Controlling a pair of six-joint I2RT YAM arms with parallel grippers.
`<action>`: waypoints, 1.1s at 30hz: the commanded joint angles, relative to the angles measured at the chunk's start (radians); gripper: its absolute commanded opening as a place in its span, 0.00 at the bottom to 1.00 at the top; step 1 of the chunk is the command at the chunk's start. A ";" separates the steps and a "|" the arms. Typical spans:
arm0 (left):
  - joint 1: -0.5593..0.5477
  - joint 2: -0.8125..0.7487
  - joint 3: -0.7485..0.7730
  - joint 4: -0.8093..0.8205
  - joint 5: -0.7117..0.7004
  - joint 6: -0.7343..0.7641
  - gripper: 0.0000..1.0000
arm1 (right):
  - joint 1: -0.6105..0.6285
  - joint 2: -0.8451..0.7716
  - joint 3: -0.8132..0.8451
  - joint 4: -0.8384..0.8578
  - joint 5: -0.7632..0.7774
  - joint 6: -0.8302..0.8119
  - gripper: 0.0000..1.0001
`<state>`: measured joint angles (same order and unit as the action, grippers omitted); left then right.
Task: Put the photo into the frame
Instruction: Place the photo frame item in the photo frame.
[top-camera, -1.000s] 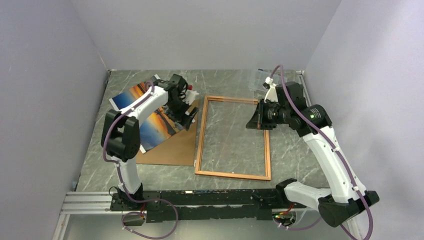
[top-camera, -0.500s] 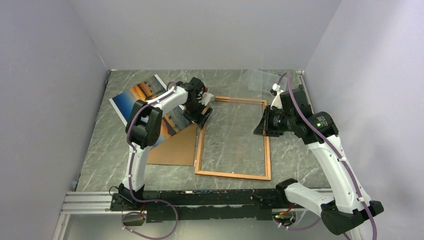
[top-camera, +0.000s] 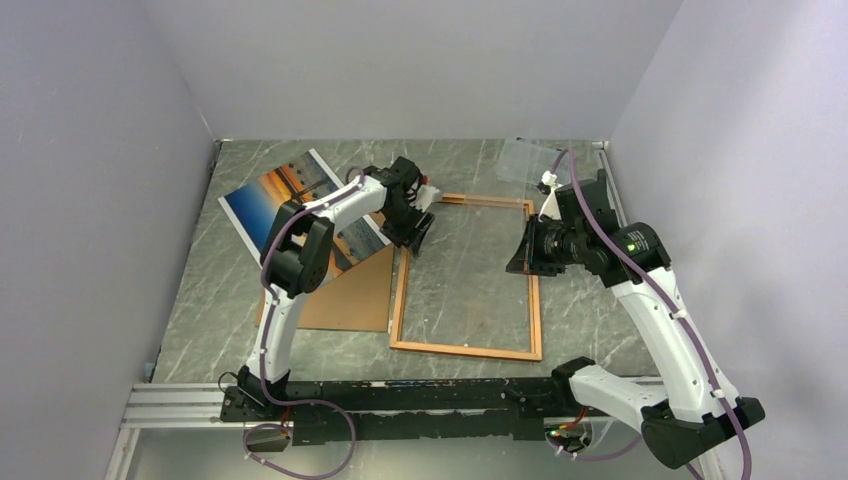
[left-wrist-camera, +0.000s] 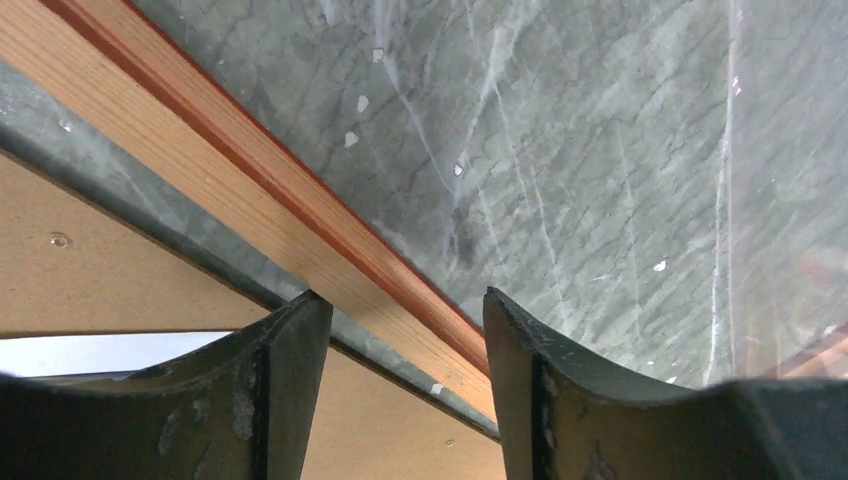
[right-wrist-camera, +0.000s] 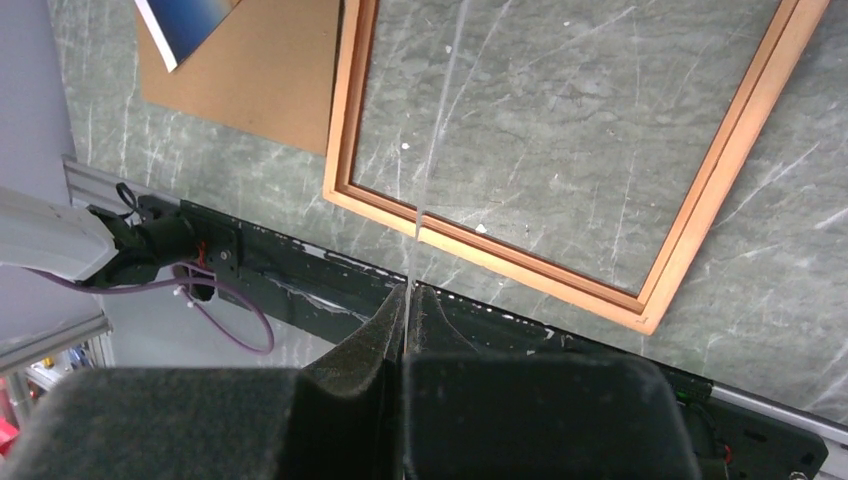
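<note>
Left arm is arching over the backing board (top-camera: 350, 295), left gripper (top-camera: 418, 232) hovering open astride the frame (top-camera: 465, 350)'s left rail. Only its wrist view is showing that gap. Right gripper (top-camera: 520, 250) is pinching a clear sheet (right-wrist-camera: 440, 130). The photo (top-camera: 270, 195) is lying at the table (top-camera: 200, 340)'s far-left corner.

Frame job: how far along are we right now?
Done: the frame lies empty, the backing board is out beside it, and the right end effector is shut on a clear sheet. In hand: the left end effector, jaws open, straddles the frame's left rail. Left: the photo lies on the backing board, not yet in the frame.
</note>
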<state>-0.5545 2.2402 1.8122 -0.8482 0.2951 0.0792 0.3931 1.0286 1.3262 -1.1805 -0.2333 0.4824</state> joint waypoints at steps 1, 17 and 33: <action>-0.002 0.038 -0.004 0.018 -0.061 -0.043 0.56 | -0.003 -0.003 0.008 0.043 0.015 0.010 0.00; 0.152 -0.087 -0.216 0.077 -0.235 -0.111 0.30 | -0.002 0.092 -0.056 0.239 -0.116 0.045 0.00; 0.245 -0.303 -0.135 -0.080 0.061 -0.115 0.90 | 0.001 0.251 0.150 0.234 -0.175 0.026 0.00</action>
<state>-0.3626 2.0647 1.5845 -0.8116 0.2436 -0.0624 0.3946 1.2648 1.3712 -0.9859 -0.3779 0.5159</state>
